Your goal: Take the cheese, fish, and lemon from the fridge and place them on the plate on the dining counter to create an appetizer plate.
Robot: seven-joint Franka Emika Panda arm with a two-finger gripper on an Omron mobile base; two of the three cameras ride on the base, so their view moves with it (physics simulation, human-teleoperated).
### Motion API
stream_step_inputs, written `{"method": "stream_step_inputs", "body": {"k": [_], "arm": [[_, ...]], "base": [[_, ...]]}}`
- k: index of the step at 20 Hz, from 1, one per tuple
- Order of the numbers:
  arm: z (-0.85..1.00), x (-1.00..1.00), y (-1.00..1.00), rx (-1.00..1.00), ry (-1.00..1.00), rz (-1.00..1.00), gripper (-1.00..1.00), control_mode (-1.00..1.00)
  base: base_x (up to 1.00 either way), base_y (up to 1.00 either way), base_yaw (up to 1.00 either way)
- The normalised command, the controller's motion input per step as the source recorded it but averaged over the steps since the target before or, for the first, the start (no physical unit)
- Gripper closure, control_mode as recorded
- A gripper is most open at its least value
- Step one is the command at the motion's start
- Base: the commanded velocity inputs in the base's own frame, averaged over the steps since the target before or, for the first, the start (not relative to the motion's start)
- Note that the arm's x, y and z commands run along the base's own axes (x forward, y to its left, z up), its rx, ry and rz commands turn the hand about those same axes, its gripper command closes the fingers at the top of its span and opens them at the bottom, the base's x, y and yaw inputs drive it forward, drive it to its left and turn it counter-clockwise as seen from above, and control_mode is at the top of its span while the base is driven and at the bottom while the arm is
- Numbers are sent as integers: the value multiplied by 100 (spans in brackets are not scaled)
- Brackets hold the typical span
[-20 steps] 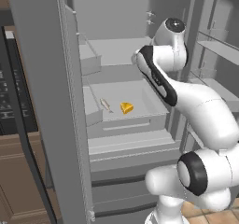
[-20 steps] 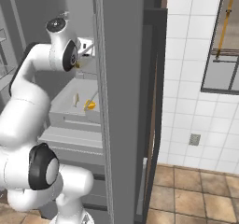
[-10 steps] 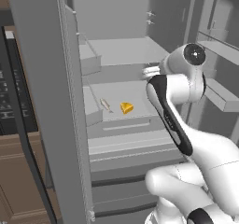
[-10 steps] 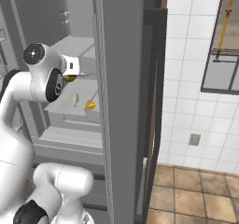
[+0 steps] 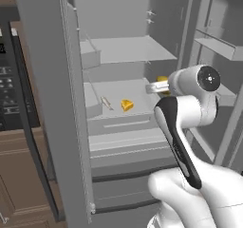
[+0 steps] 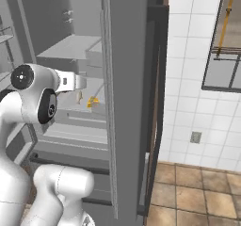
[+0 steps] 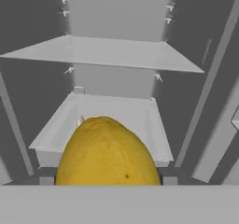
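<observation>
Lemon (image 7: 108, 153) sits clamped in the pincer (image 5: 160, 85), held in open air in front of the fridge (image 5: 123, 56) shelves. Beyond it, the cheese (image 5: 126, 105) wedge and fish (image 5: 106, 102) lie apart in the open drawer (image 5: 137, 91), away from its front edge.

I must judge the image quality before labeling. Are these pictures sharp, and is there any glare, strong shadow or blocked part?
Left base view: soft, flat light, no glare; the arm covers part of the lemon, the cheese is clear. Right base view: the fridge door blocks much of the inside. Hand view: the lemon looms large and slightly blurred, covering most of the drawer behind it.
</observation>
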Motion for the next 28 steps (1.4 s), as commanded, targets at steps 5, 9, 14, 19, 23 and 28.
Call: {"method": "stream_step_inputs", "body": {"k": [5, 9, 14, 19, 23, 28], "arm": [[0, 0, 0, 0, 0, 0, 100, 100], [0, 0, 0, 0, 0, 0, 100, 100], [0, 0, 0, 0, 0, 0, 100, 100], [0, 0, 0, 0, 0, 0, 100, 100], [0, 0, 0, 0, 0, 0, 100, 100], [0, 0, 0, 0, 0, 0, 100, 100]], "base": [[-66, 0, 0], [-62, 0, 0], [-53, 0, 9], [-46, 0, 22], [-27, 0, 36], [-26, 0, 49]]}}
